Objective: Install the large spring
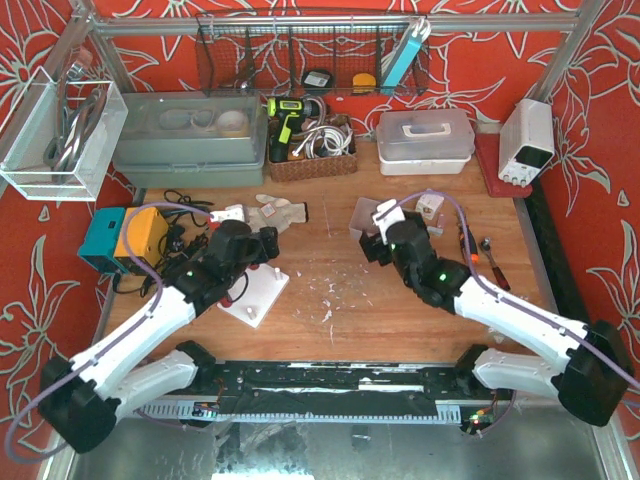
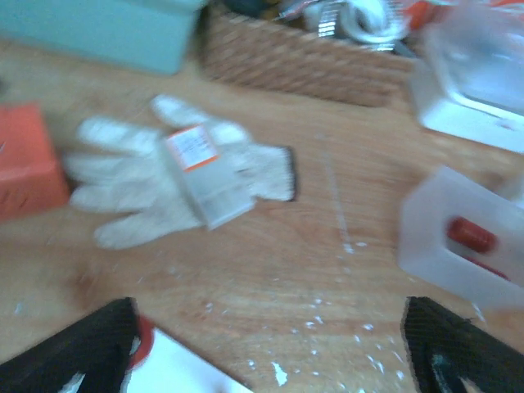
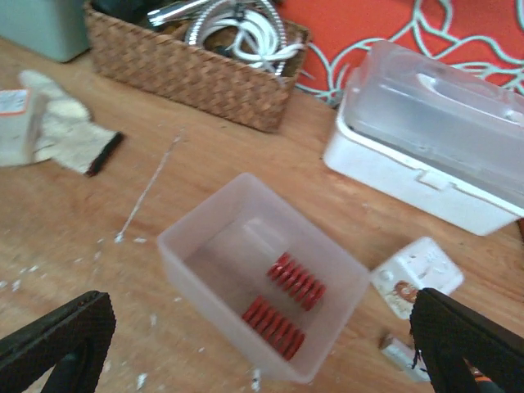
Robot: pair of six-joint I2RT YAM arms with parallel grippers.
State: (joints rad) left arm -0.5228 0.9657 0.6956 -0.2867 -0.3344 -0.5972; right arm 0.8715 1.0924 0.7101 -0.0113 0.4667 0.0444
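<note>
Two red coil springs [image 3: 295, 280] [image 3: 273, 327] lie side by side in a translucent plastic box [image 3: 205, 246] on the wooden table. My right gripper [image 3: 262, 352] hovers open over that box, with nothing between its fingers [image 3: 57, 344]. In the top view the right gripper [image 1: 385, 235] partly hides the box [image 1: 362, 215]. My left gripper [image 2: 266, 352] is open above a white peg plate [image 2: 184, 372], which shows better in the top view [image 1: 255, 292]. A red round part [image 2: 144, 340] sits on the plate below my left finger [image 2: 82, 352]. Nothing is held.
A white work glove [image 2: 123, 180] with a small labelled box [image 2: 201, 172] on it lies behind the plate. A wicker basket [image 3: 188, 61] and a white lidded container [image 3: 426, 139] stand at the back. An orange and teal box [image 1: 125, 238] is at the left, and a screwdriver [image 1: 470, 250] at the right.
</note>
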